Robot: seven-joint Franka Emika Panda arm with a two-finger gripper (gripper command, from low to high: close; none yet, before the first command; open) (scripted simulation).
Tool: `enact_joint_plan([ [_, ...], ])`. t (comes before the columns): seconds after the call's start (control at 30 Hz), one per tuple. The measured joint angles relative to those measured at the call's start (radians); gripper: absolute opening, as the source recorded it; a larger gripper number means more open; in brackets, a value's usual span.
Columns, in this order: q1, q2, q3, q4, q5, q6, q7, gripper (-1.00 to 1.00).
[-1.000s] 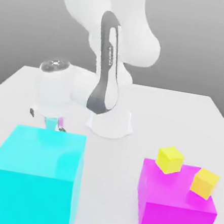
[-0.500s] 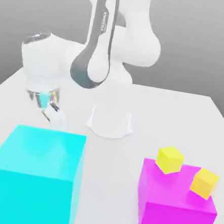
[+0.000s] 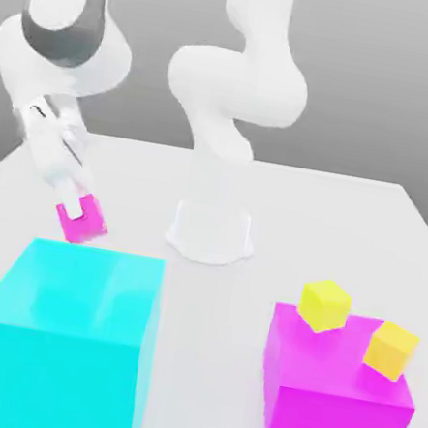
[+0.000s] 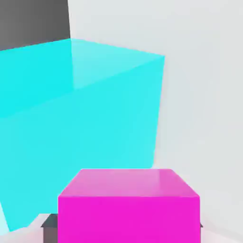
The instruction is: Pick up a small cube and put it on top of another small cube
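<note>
Change since a second ago: arm has swung up and toward the exterior view's left, lifting the gripper from behind the cyan block; the small pink cube, hidden back then, now shows in its fingers.
Gripper (image 3: 74,206): tilted, pointing down toward the table, fingers clamped on the small pink cube (image 3: 81,219); nothing else touches it.
Small pink cube: held clear of the table (image 3: 354,222), above and just behind the far top edge of the large cyan block (image 3: 65,335), toward the table's left edge in the exterior view. In the hand view it sits close up (image 4: 128,206) with the cyan block (image 4: 80,123) beyond it.
Lemon-yellow cube (image 3: 324,305): rests on the far left corner of the top of the large magenta block (image 3: 337,396), slightly turned.
Golden-yellow cube (image 3: 392,349): on the same block's top, toward its right edge, apart from the lemon-yellow one.
Large magenta block: stands near the table's front right corner in the exterior view.
Large cyan block: stands near the front left corner; its top carries nothing.
Robot base (image 3: 210,232): at the middle of the table, behind both blocks.
</note>
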Motion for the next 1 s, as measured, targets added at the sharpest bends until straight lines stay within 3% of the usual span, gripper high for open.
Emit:
enact_joint_plan([
  [0.1, 0.020, -0.031, -0.015, 0.054, 0.084, -0.049, -0.010, -1.00],
  [0.23, 0.071, -0.028, 0.086, 0.175, 0.041, -0.026, 0.117, -1.00],
  [0.43, 0.147, 0.023, 0.303, 0.242, -0.183, 0.030, 0.340, -1.00],
  [1.0, 0.354, 0.169, 0.883, 0.287, -0.849, 0.147, 0.880, -1.00],
])
